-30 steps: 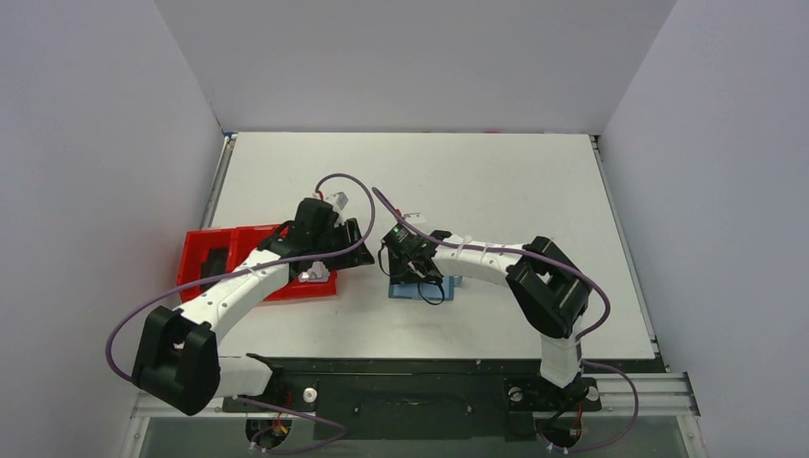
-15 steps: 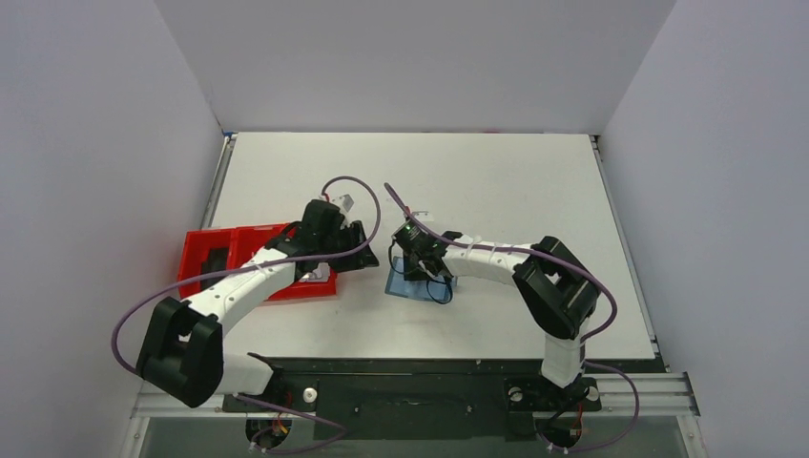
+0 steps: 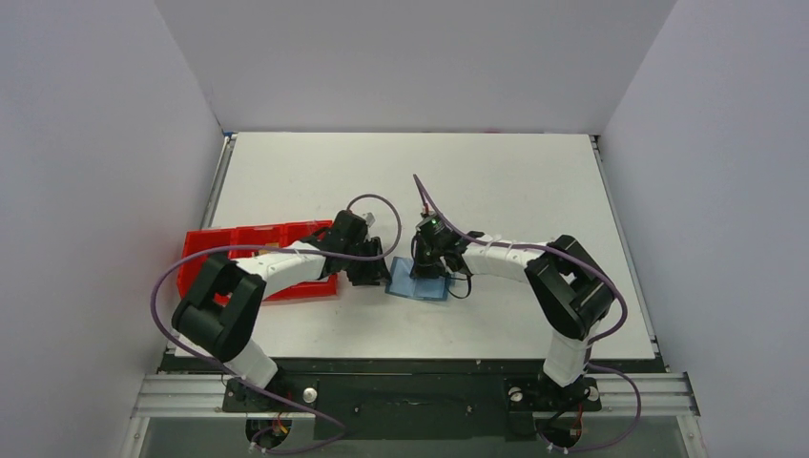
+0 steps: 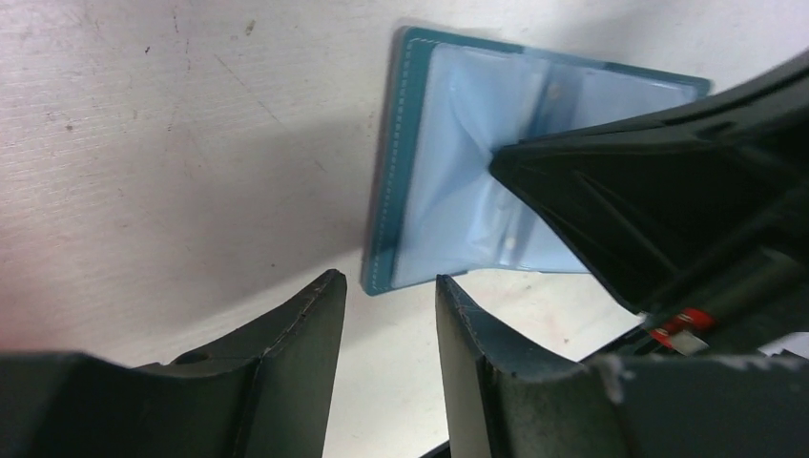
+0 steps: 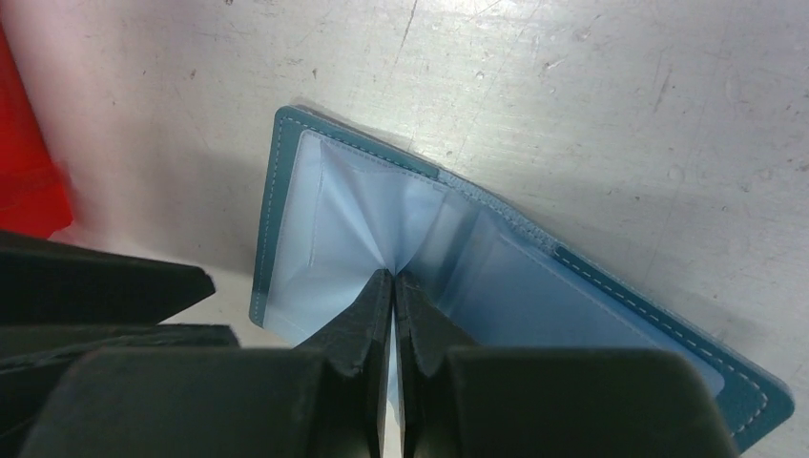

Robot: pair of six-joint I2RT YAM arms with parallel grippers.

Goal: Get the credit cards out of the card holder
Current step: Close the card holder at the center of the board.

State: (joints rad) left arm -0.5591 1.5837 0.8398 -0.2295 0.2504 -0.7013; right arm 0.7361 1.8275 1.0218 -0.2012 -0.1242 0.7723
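Observation:
The blue card holder (image 3: pixel 412 284) lies open on the table, its pale clear sleeves facing up (image 5: pixel 572 305). My right gripper (image 5: pixel 393 275) is shut on a fold of the inner sleeve near the holder's middle, and the plastic is drawn up to a peak at its tips. In the top view this gripper (image 3: pixel 429 261) sits over the holder's far edge. My left gripper (image 4: pixel 386 280) stands open just off the holder's near-left corner (image 4: pixel 382 277), apart from it, with nothing between its fingers. No credit cards show in any view.
The red tray (image 3: pixel 238 236) lies left of the holder, partly under my left arm; its edge shows red in the right wrist view (image 5: pixel 24 172). Both grippers are close together, only the right one over the holder. White walls enclose the table on three sides.
My right gripper has shut on the holder's inner sleeve. The left arm has swung from above the red tray down to the holder's left corner. The holder has turned slightly.

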